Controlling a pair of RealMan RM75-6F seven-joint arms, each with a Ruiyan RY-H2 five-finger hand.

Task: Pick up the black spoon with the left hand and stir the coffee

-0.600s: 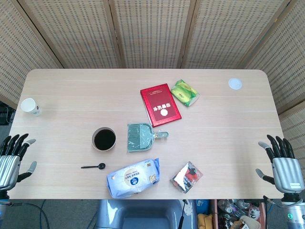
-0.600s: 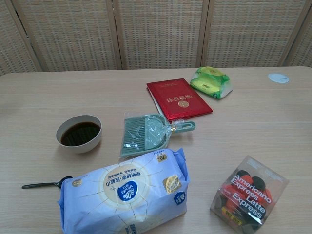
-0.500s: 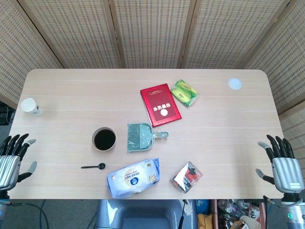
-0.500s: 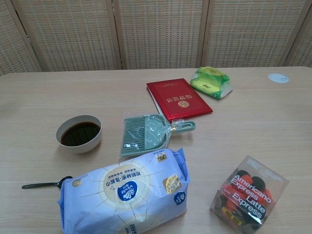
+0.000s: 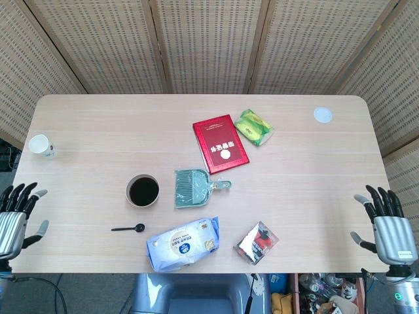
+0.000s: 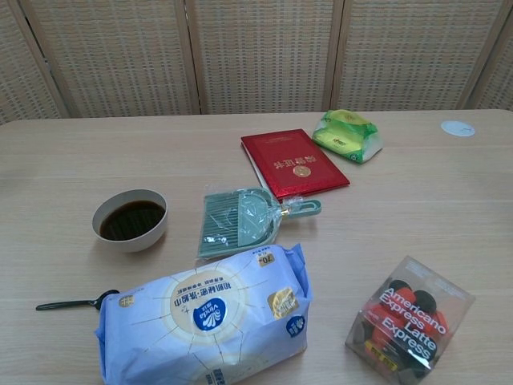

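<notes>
The chest view showed neither hand; only the head view caught them, partly cut off at the frame's lower corners. The left hand (image 5: pixel 14 219) hung off the table's (image 5: pixel 85 124) left edge, fingers spread, holding nothing — the right hand (image 5: pixel 388 226) likewise. The black spoon (image 5: pixel 128 228) lay flat on bare wood near the front edge, just beside the blue bag (image 5: pixel 183 243), below the coffee bowl (image 5: pixel 143 191).
</notes>
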